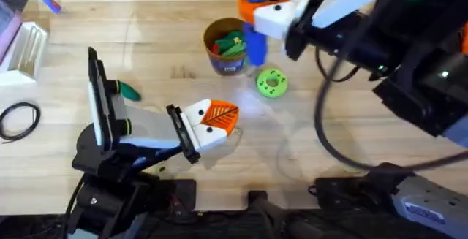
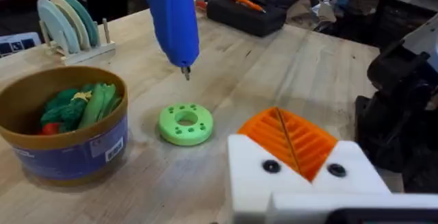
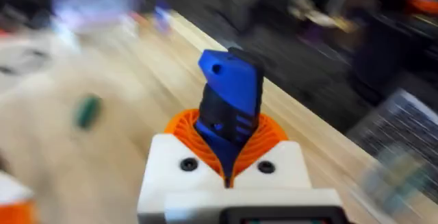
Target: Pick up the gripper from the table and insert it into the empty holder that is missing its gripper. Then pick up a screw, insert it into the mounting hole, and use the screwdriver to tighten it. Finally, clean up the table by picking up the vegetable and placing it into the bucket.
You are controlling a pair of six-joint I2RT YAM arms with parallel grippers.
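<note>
screwdriver (image 3: 229, 107) is clenched in the right gripper (image 3: 229, 176), at upper centre of the overhead frame. loose gripper (image 1: 216, 118) seated on holder (image 1: 181, 133); vegetable (image 1: 129, 90) left on counter (image 1: 329, 173), outside bucket (image 1: 219, 62). left gripper is closed and empty.

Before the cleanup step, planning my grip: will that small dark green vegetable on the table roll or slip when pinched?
The small glossy dark green oval toy vegetable looks rounded, so it may roll if nudged. Its sheen suggests it could slip under a pinch. It seems light for its size.
</note>
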